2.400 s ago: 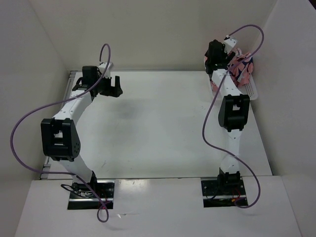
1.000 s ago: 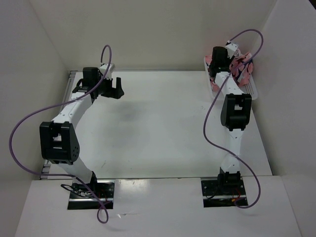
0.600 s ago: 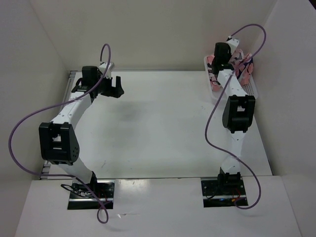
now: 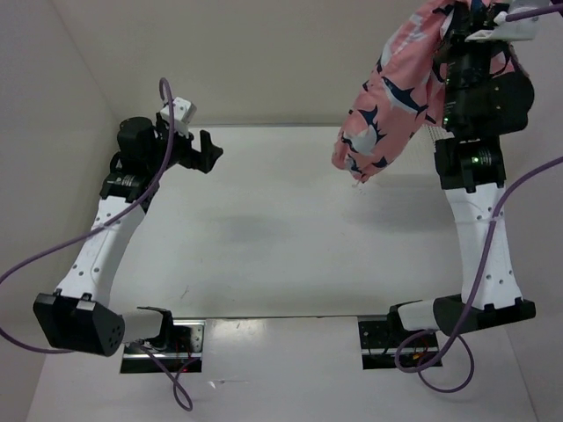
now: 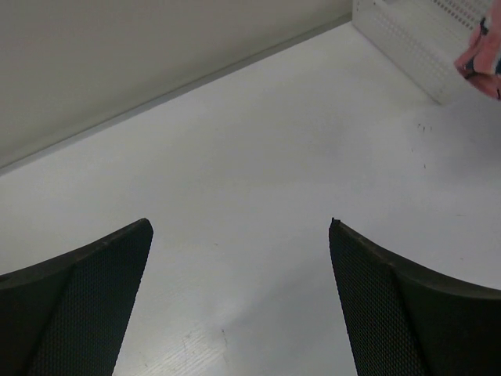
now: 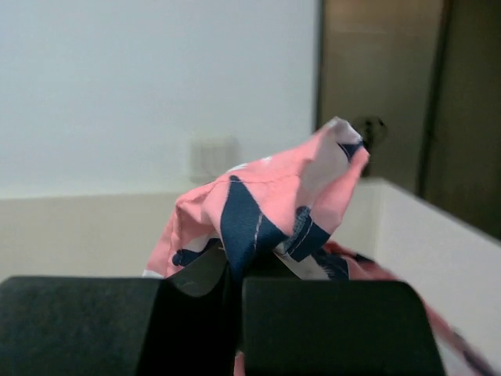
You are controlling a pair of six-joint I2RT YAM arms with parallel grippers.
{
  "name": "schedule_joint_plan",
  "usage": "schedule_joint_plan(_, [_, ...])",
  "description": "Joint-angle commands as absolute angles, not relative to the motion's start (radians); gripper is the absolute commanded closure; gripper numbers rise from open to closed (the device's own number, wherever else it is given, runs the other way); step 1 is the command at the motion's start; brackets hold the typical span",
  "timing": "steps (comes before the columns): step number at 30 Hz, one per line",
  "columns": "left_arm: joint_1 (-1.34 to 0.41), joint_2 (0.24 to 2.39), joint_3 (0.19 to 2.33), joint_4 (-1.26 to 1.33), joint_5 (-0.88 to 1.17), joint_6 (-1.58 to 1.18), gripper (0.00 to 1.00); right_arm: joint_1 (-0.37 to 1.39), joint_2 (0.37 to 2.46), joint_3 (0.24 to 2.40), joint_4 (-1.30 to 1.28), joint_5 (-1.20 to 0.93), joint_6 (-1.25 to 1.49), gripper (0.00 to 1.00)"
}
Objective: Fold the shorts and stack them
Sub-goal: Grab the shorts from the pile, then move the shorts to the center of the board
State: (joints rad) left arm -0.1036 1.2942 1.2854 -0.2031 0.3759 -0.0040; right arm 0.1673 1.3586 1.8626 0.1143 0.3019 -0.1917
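The salmon-pink shorts (image 4: 396,97) with navy-and-white shapes hang in a bunch high above the table's far right. My right gripper (image 4: 453,22) holds their top, raised close to the overhead camera. In the right wrist view the black jaws of this gripper (image 6: 239,286) are pressed together on a fold of the shorts (image 6: 266,196). My left gripper (image 4: 211,151) hovers over the far left of the table, open and empty. Its two fingers stand wide apart around the gripper midpoint (image 5: 239,298) above bare tabletop. A corner of the shorts (image 5: 481,51) shows at that view's right edge.
The white mesh basket (image 5: 415,35) stands at the far right of the table, against the back wall. White walls enclose the table on the left, back and right. Purple cables loop from both arms.
The right gripper has shut on the shorts in the basket and lifted them high into the air. The left arm has risen, its gripper still open.
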Motion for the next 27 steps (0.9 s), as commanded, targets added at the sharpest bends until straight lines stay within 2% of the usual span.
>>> schedule_joint_plan(1, [-0.106, 1.206, 1.252, -0.175, 0.407, 0.000, 0.00, 0.173, 1.341, 1.981, 0.103, -0.042, -0.238, 1.00])
schedule_joint_plan(2, [-0.106, 1.172, 1.252, -0.184, 0.407, 0.000, 0.00, 0.173, 1.341, 2.002, 0.075, -0.190, -0.215, 1.00])
schedule_joint_plan(5, [-0.106, 1.115, 1.216, -0.193, 0.378, 0.000, 0.00, 0.173, 1.383, 2.002, 0.025, -0.447, -0.115, 1.00])
schedule_joint_plan(9, [-0.106, 1.046, 1.164, -0.218, 0.368, 0.000, 0.00, 0.193, 1.428, 1.867, 0.035, -0.561, -0.049, 0.85])
schedule_joint_plan(10, [-0.094, 1.014, 1.151, -0.230, 0.356, 0.000, 0.00, 0.210, 1.428, 1.841, 0.035, -0.561, -0.058, 0.85])
schedule_joint_plan(13, [-0.071, 0.959, 1.100, -0.255, 0.347, 0.000, 0.00, 0.354, 1.474, 1.761, -0.021, -0.525, -0.173, 0.72])
schedule_joint_plan(16, [-0.037, 0.945, 1.077, -0.279, 0.347, 0.000, 0.00, 0.601, 1.578, 1.735, -0.102, -0.384, -0.310, 0.51])
schedule_joint_plan(17, [-0.025, 0.945, 1.077, -0.279, 0.347, 0.000, 0.00, 0.733, 1.650, 1.735, -0.121, -0.294, -0.361, 0.39])
schedule_joint_plan(18, [-0.012, 0.945, 1.077, -0.288, 0.347, 0.000, 0.00, 0.796, 1.690, 1.759, -0.155, -0.254, -0.386, 0.09])
schedule_joint_plan(19, [0.011, 0.945, 1.077, -0.288, 0.357, 0.000, 0.00, 0.852, 1.727, 1.822, -0.248, -0.224, -0.400, 0.01])
schedule_joint_plan(21, [0.020, 0.945, 1.077, -0.311, 0.357, 0.000, 0.00, 0.923, 1.775, 1.853, -0.304, -0.236, -0.320, 0.01])
schedule_joint_plan(24, [0.029, 0.954, 1.051, -0.325, 0.345, 0.000, 0.00, 0.923, 1.638, 1.738, -0.285, -0.200, -0.230, 0.01])
schedule_joint_plan(27, [0.029, 0.986, 1.000, -0.316, 0.345, 0.000, 0.00, 0.817, 1.496, 1.531, -0.273, -0.135, -0.151, 0.01])
